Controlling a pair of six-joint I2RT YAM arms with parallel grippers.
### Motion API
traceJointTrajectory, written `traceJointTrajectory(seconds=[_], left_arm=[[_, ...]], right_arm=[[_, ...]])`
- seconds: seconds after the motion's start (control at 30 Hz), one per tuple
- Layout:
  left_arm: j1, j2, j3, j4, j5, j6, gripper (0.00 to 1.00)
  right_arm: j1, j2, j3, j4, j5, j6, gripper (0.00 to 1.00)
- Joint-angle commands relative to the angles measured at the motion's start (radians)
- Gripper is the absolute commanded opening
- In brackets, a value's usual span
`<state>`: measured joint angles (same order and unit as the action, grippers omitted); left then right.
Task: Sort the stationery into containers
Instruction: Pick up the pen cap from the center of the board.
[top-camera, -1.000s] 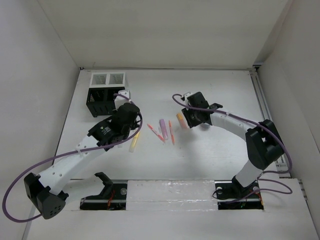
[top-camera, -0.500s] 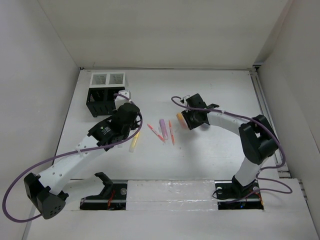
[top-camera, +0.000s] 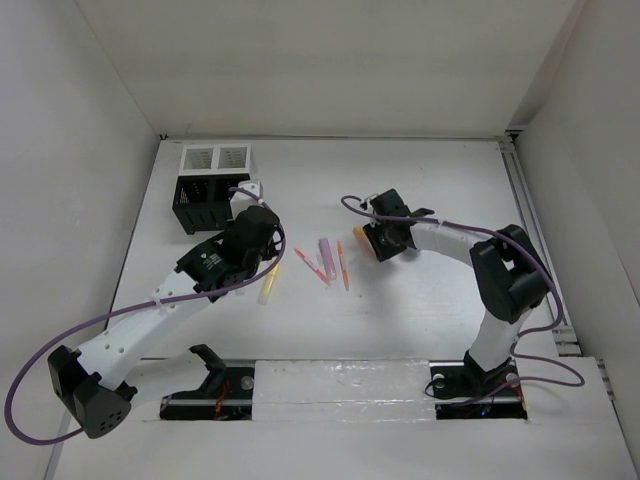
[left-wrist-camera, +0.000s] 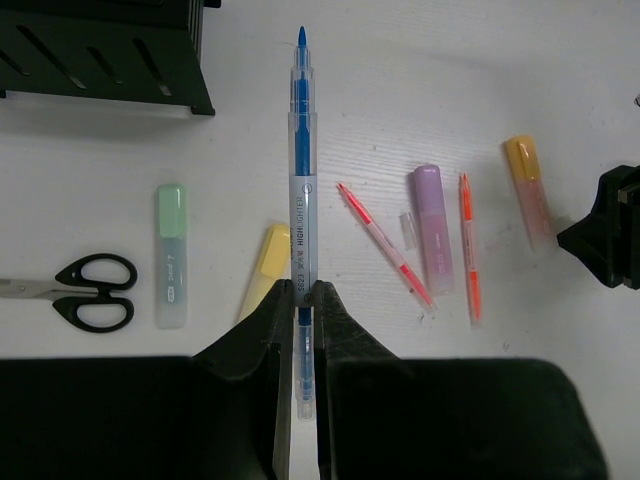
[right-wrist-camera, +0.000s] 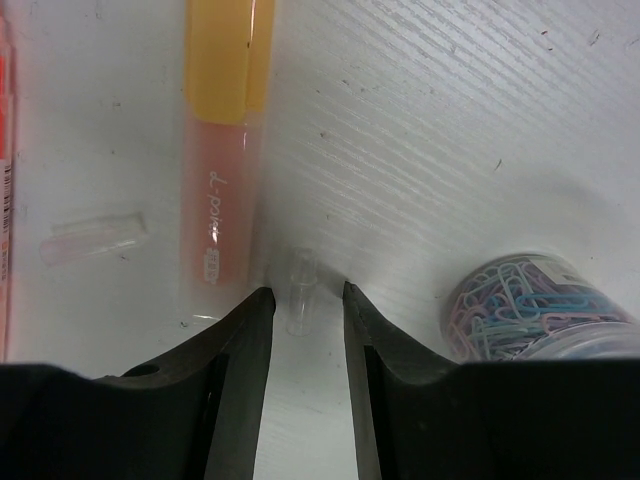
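Observation:
My left gripper (left-wrist-camera: 302, 290) is shut on a thin blue pen (left-wrist-camera: 301, 180) that sticks out ahead of the jaws, held above the table near the black container (left-wrist-camera: 100, 60). Below it lie a green marker (left-wrist-camera: 171, 255), black-handled scissors (left-wrist-camera: 85, 290), a yellow marker (left-wrist-camera: 264, 270), a red pen (left-wrist-camera: 385, 243), a purple marker (left-wrist-camera: 434, 228) and an orange pen (left-wrist-camera: 468, 250). My right gripper (right-wrist-camera: 303, 292) is open and low on the table, with a small clear cap (right-wrist-camera: 300, 290) between its jaws. The orange marker (right-wrist-camera: 225, 150) lies just left of its left jaw.
The white container (top-camera: 217, 158) stands behind the black container (top-camera: 200, 203) at the back left. A round tub of coloured paper clips (right-wrist-camera: 530, 310) sits close to the right of my right gripper. Another clear cap (right-wrist-camera: 92, 240) lies left of the orange marker.
The right gripper has moved down toward the table, and its elbow has swung in. The left arm with the blue pen has stayed still.

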<state>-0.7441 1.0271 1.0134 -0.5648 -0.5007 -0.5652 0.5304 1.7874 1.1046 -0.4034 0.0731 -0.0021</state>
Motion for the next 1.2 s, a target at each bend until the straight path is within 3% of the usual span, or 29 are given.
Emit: traceJointTrajectory(seconds=[0.0,0.33,0.53,0.67,0.7,0.9,1.17], left_arm=[[0.003,-0.019,-0.007,0.026,0.001,0.011,0.00],[0.003,-0.019,-0.007,0.026,0.001,0.011,0.00],[0.003,-0.019,-0.007,0.026,0.001,0.011,0.00],[0.003,-0.019,-0.007,0.026,0.001,0.011,0.00],[0.003,-0.019,-0.007,0.026,0.001,0.011,0.00],[0.003,-0.009,-0.007,0.026,0.014,0.011,0.00],[0.003,-0.028,-0.026,0.112,0.197,0.096,0.00]], right_arm=[[-0.004,0.021,0.035,0.031,-0.012,-0.007,0.40],[-0.004,0.041,0.046,0.031,-0.021,-0.007,0.39],[-0.004,0.041,0.046,0.020,-0.009,-0.007,0.30],[-0.004,0.041,0.046,0.011,0.001,-0.007,0.13],[-0.004,0.041,0.046,0.011,0.001,-0.007,0.00],[0.005,0.009,0.037,0.000,0.066,0.027,0.00],[0.019,-0.261,0.050,0.002,0.094,0.105,0.00]])
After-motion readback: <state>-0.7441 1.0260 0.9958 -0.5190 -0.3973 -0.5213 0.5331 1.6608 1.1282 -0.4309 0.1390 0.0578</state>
